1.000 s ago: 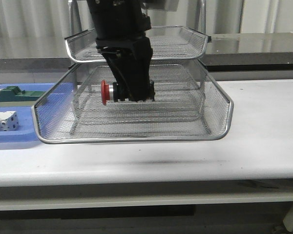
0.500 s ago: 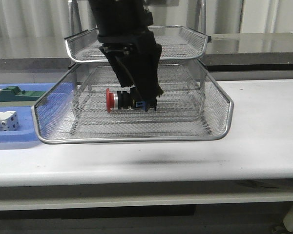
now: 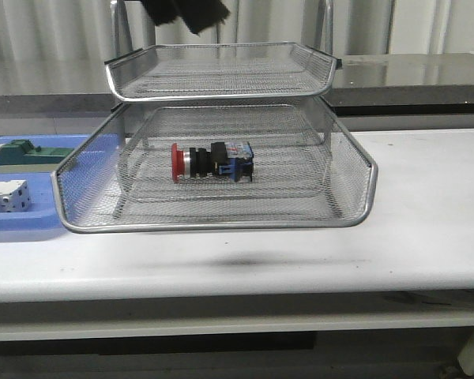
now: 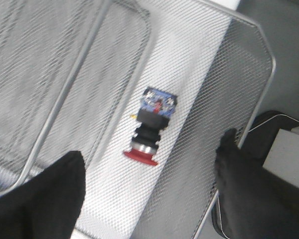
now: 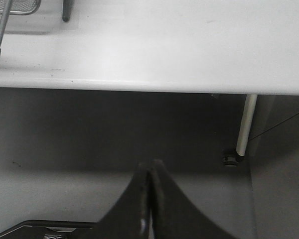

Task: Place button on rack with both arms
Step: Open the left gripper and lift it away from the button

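Now, starting at my left gripper (image 4: 147, 196): in the left wrist view its two dark fingers (image 4: 37, 199) sit at the lower left and lower right of the frame, spread wide with nothing between them, poised above the mesh and touching nothing. Centred between and above those fingers lies the button (image 4: 150, 127), on its side on the mesh floor of the rack (image 4: 209, 74), red head toward the bottom of the frame, blue end toward the top. In the front view the button (image 3: 212, 162) rests in the middle of the frame, inside the larger lower tray of the rack (image 3: 221, 223), red head pointing left; only a dark scrap of the left arm (image 3: 186, 12) shows at the top edge. My right gripper (image 5: 150, 199) appears at the bottom centre of its own view with fingers pressed together, holding nothing, looking past the white table (image 5: 154, 45) edge toward the floor. I judge the placement essentially done. Remaining risks: the button's round body could roll on the mesh if the tray is jolted, and a low retreat of the left arm could clip the upper tier and shift the rack.
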Robot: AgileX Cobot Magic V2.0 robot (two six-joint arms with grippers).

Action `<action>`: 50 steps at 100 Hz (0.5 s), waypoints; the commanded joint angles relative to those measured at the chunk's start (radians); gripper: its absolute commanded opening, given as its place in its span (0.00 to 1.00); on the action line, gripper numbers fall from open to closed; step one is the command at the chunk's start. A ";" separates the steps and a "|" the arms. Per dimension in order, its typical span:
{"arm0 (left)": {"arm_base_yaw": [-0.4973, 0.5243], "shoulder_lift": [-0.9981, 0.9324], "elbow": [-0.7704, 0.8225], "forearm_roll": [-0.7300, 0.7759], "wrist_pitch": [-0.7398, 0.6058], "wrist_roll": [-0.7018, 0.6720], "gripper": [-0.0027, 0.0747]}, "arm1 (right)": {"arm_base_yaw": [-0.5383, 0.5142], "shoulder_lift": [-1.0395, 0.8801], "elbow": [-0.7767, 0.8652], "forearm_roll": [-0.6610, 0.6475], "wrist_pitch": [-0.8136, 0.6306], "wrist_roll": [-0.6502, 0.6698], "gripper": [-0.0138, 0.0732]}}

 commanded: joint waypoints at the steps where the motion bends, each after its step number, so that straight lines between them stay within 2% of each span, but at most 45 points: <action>1: 0.062 -0.100 0.013 -0.015 0.017 -0.021 0.69 | -0.002 0.002 -0.035 -0.021 -0.047 -0.003 0.08; 22: 0.275 -0.263 0.168 -0.021 -0.016 -0.037 0.67 | -0.002 0.002 -0.035 -0.021 -0.047 -0.003 0.08; 39: 0.440 -0.421 0.326 -0.073 -0.127 -0.040 0.67 | -0.002 0.002 -0.035 -0.021 -0.047 -0.003 0.08; 50: 0.505 -0.536 0.451 -0.096 -0.228 -0.040 0.67 | -0.002 0.002 -0.035 -0.021 -0.047 -0.003 0.08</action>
